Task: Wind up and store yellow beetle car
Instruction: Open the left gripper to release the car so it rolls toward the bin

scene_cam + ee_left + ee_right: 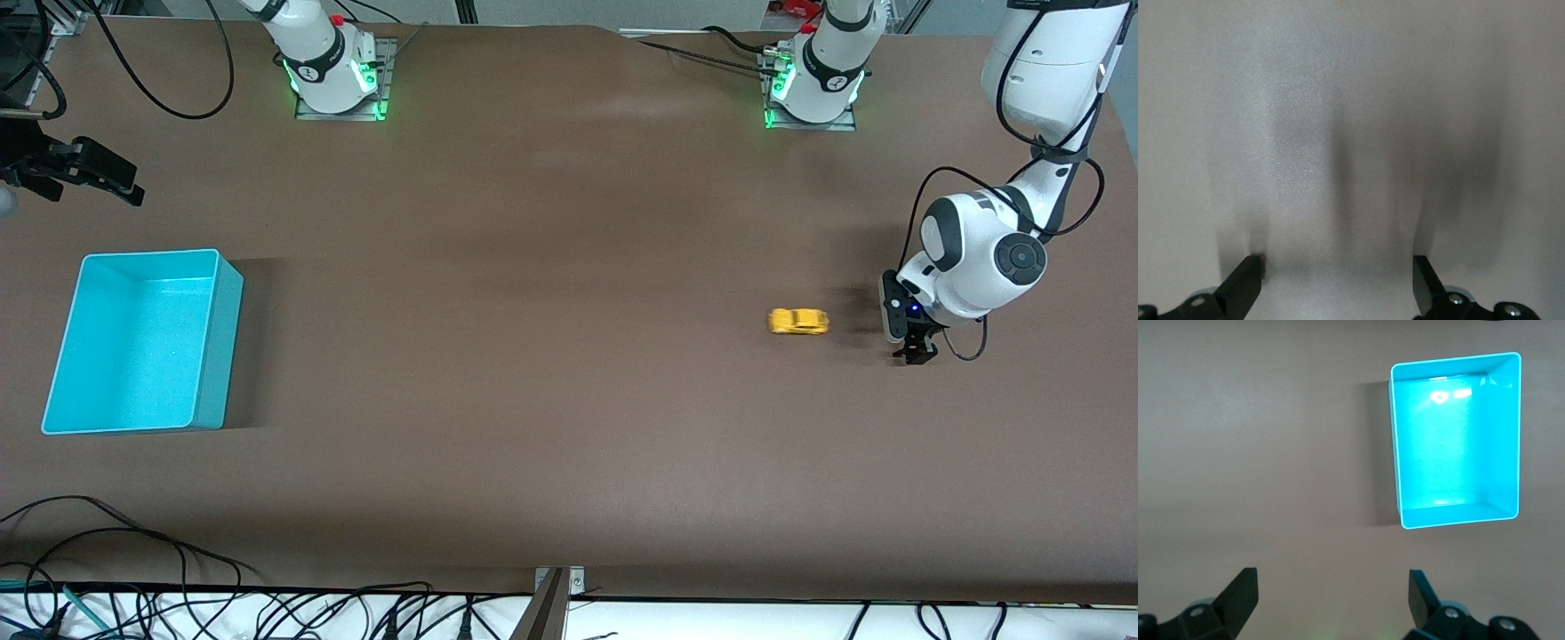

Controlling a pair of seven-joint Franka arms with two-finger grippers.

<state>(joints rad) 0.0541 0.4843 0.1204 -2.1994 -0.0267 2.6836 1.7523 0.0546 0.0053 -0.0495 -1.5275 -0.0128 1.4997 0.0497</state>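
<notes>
A: Where is the left gripper [916,351]?
B: Low over the table at the left arm's end, fingers spread wide with nothing between them; its wrist view shows only bare brown table [1351,133].

A: And the yellow beetle car [798,321]?
B: On its wheels on the table, just beside that gripper, on the side toward the right arm's end and apart from it. Its long axis runs along the table's length, so it points from one arm's end to the other.

A: The right gripper [111,180]?
B: It waits up over the right arm's end with its fingers wide and empty. The turquoise bin [229,293] shows in its wrist view, empty inside.

A: So which arm is nearer?
B: The left, by far. I judge a fresh grasp would mean a short sideways shift toward the bin, closing across the car's narrow width.
</notes>
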